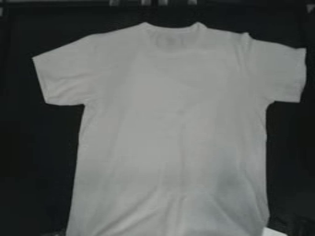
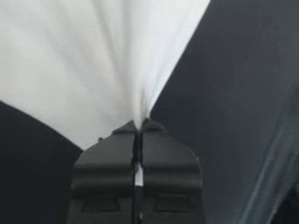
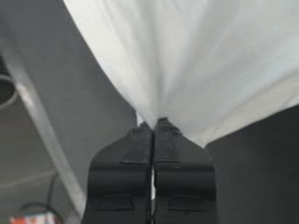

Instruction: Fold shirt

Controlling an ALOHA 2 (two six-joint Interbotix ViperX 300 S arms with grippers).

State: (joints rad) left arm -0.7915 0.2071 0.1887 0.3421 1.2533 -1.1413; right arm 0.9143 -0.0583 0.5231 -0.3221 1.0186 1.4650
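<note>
The shirt is filling the frame's centre, collar at top. Left gripper and right gripper are each pinching hem cloth with closed fingers; both should be lifting evenly, keeping the fabric taut.

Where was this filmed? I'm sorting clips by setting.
Probably a robot lab bench: a white shirt spread on a dark table, its cloth pinched by the left claw and right claw.

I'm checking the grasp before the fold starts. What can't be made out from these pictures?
- Top view: the shirt hem runs off the bottom edge, so both grippers are out of frame.
- Left wrist view: the left gripper is shut on cloth; which part of the shirt is unclear.
- Right wrist view: same for the right gripper.
</note>
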